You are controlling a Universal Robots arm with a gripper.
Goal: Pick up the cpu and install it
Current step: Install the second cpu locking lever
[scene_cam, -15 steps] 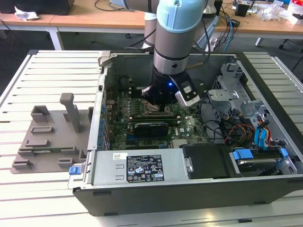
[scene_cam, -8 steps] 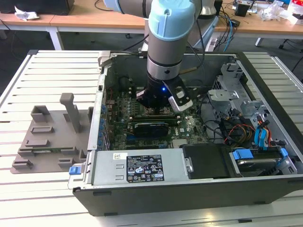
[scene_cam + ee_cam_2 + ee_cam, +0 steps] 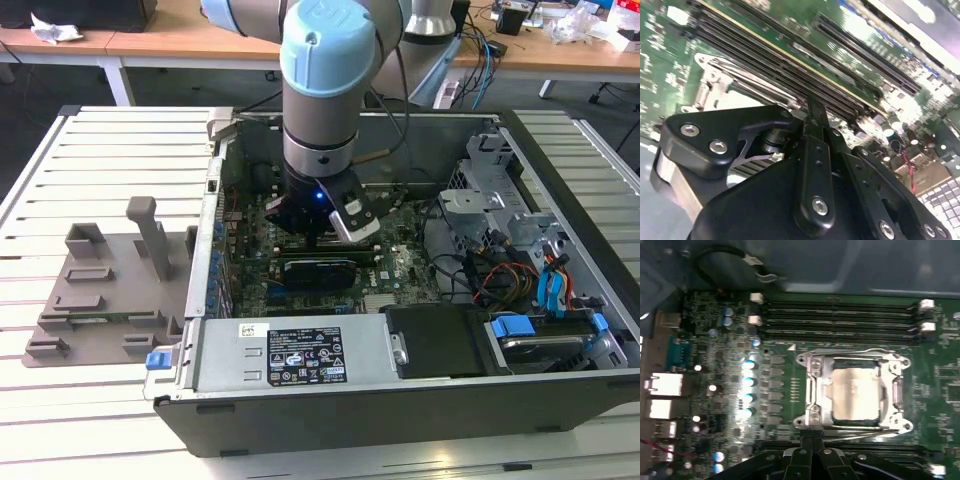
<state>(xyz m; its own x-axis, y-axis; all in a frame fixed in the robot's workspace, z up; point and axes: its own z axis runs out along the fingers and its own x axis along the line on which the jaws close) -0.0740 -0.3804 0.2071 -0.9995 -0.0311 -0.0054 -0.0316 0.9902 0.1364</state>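
Exterior view, read from its left to its right: a grey moulded fixture (image 3: 105, 290) lies on the slatted tabletop (image 3: 110, 150), well apart from the work. Just beside it stands the open computer case (image 3: 300, 400). At the frame's centre the arm (image 3: 325, 90) reaches straight down into the case, with the hand (image 3: 318, 238) low over the green motherboard (image 3: 400, 262). The drive cage (image 3: 500, 200) and its cables fill the case's right end. In the first wrist view the cpu (image 3: 855, 392) lies flat inside the metal socket frame (image 3: 812, 390), its pale top level and square to the frame. The memory slots (image 3: 840, 315) run along the far side of the socket. The hand (image 3: 810, 434) has its two fingers pressed together with nothing between them, and their tips sit just beside the near edge of the frame, close to a thin wire lever (image 3: 855, 439). In the second wrist view the hand (image 3: 816, 107) points down at the long dark slots beside the socket. The chip looks seated, so the work now seems to be at the socket's edge. Done well, that calls for a straight vertical approach and light, steady pressure. The tips should keep off the chip's top and the neighbouring slots, since a sideways scrape could shift the chip. Whether the lever is latched cannot be told.
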